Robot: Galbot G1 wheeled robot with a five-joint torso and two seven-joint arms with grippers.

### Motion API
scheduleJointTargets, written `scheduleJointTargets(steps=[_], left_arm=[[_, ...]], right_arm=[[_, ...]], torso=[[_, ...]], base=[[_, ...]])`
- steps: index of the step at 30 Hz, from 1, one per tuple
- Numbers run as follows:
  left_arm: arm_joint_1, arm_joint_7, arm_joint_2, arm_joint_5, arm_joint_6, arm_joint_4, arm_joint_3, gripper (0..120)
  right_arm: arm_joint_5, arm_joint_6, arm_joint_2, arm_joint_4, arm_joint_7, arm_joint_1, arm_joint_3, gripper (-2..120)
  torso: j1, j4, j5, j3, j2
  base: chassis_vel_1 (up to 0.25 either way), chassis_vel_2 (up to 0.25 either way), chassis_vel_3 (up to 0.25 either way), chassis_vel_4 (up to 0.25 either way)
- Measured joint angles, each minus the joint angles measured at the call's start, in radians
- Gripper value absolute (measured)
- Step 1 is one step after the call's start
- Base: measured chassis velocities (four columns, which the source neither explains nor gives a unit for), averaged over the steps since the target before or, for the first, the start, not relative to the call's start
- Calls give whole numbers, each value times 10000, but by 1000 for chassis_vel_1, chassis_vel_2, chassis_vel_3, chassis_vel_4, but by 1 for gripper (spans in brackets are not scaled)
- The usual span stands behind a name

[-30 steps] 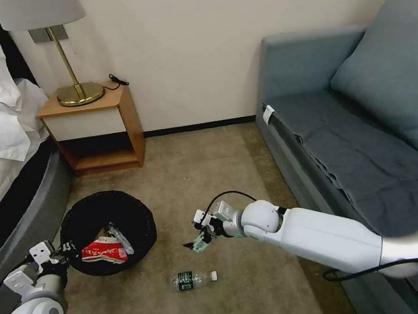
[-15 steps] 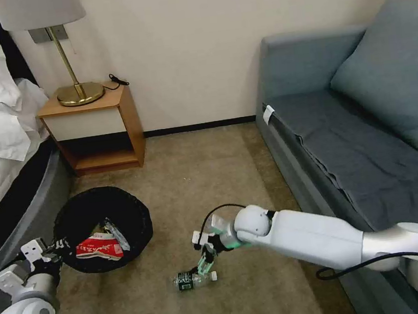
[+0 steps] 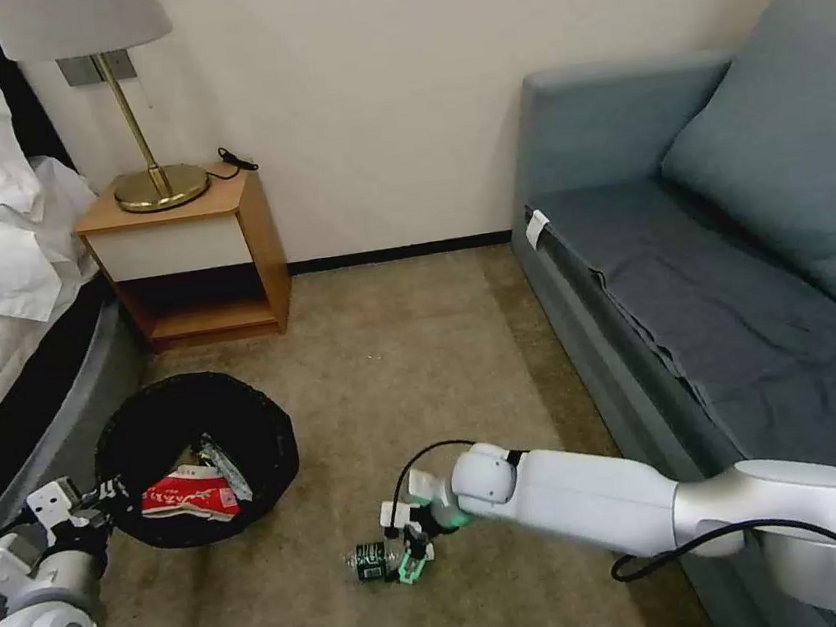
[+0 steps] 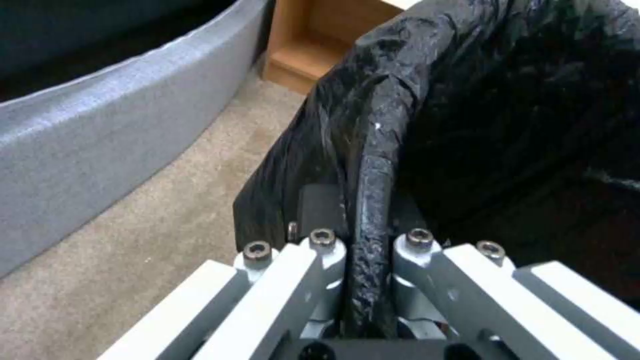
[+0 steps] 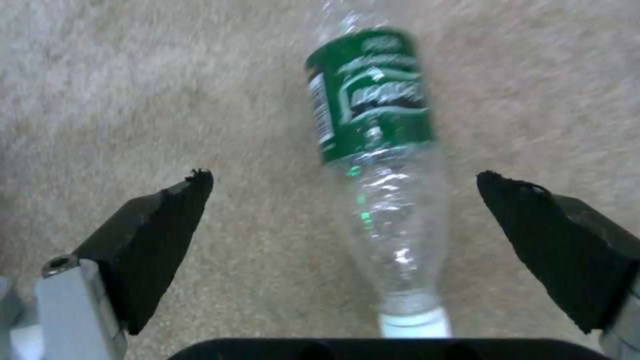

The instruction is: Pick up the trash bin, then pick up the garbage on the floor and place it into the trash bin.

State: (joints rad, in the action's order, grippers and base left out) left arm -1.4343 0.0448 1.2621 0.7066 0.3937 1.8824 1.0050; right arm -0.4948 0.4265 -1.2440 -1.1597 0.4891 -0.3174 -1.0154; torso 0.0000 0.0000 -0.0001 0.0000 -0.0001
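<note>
We are on the last floor pickup: our right gripper point(image 5: 343, 200), fingers spread, straddles the clear green-labelled plastic bottle point(image 3: 379, 559) on the carpet. Our left gripper point(image 4: 365, 245) pinches the black-bagged round trash bin point(image 3: 196, 459) rim at nine o'clock. Next, we judge, close squarely on the bottle.

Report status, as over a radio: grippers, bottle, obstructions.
Left gripper shut on bin rim. Right gripper open, straddling bottle on carpet, not touching. Red packet in bin. Nothing in the way.
</note>
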Motion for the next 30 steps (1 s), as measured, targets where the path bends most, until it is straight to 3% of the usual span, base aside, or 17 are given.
scheduleJointTargets(steps=[25,30], left_arm=[[-30,-96,-369,229,-200,-357,97,3],[13,-97,-381,212,-200,-374,38,3]], right_arm=[[544,-436,-881,1939,-691,-750,610,99],[638,-478,-927,2014,-710,-859,771,90]], torso=[[0,0,0,0,0],[0,0,1,0,0]], base=[[0,0,0,0],[0,0,0,0]])
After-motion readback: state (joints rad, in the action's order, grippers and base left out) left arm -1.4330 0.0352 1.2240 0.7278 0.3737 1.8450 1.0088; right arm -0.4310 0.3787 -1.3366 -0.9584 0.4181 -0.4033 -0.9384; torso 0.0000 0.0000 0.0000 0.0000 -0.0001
